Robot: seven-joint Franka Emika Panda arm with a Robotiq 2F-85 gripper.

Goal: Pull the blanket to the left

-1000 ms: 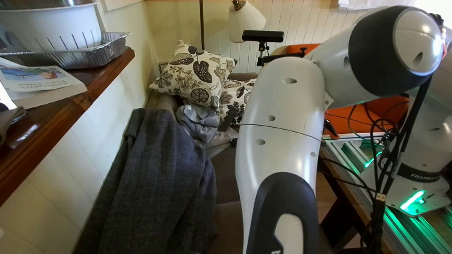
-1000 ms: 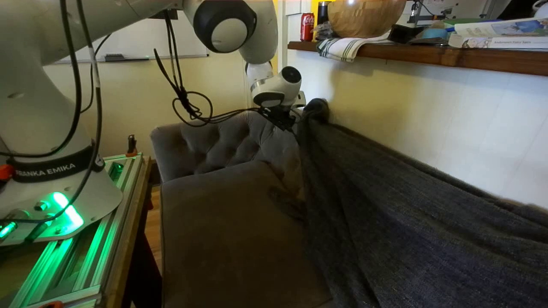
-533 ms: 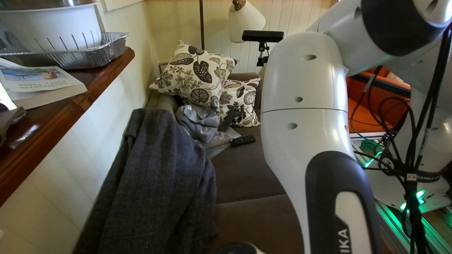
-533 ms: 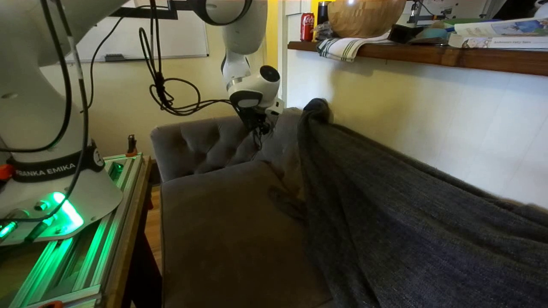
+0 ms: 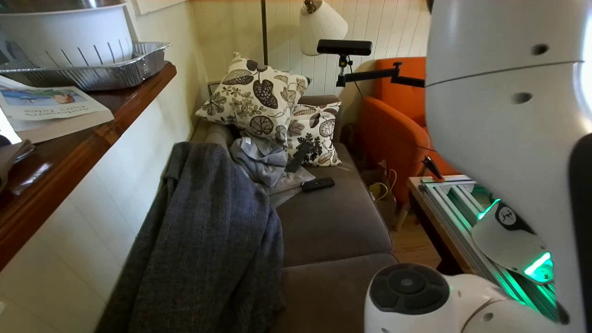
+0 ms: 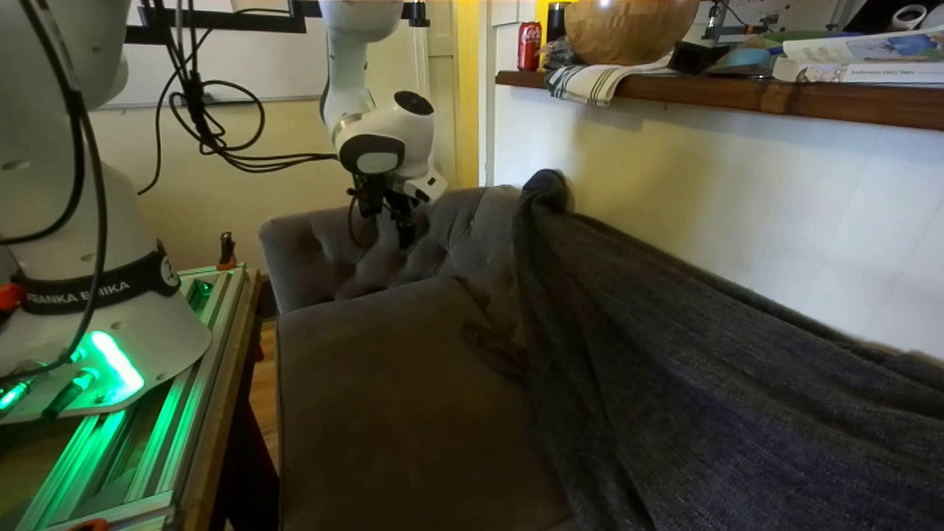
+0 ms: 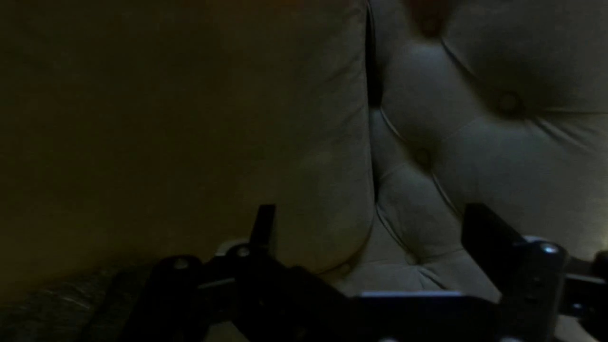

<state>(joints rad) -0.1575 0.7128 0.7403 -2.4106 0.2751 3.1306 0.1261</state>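
Note:
The blanket (image 5: 208, 240) is dark grey and rumpled in long folds. It hangs over the sofa back along the wall and onto the seat in both exterior views (image 6: 700, 369). Its bunched top corner stands nearest the tufted sofa arm. My gripper (image 6: 387, 217) is above the sofa near the tufted end, apart from the blanket, to its left in that exterior view. In the dim wrist view my gripper (image 7: 370, 211) has its fingers wide apart, with only sofa upholstery between them. A bit of dark fabric, likely the blanket (image 7: 61, 304), shows at the lower left there.
The brownish-grey sofa (image 6: 398, 413) has floral cushions (image 5: 259, 99) and a remote (image 5: 318, 184) at one end. A wooden shelf (image 6: 737, 96) runs along the wall above the blanket. The robot's table (image 6: 221, 413) stands beside the sofa. An orange chair (image 5: 393, 125) is behind.
The arm has swung away from the blanket's top corner toward the robot's base side, leftward in an exterior view, with its cables. The gripper now points down. The blanket has not visibly moved.

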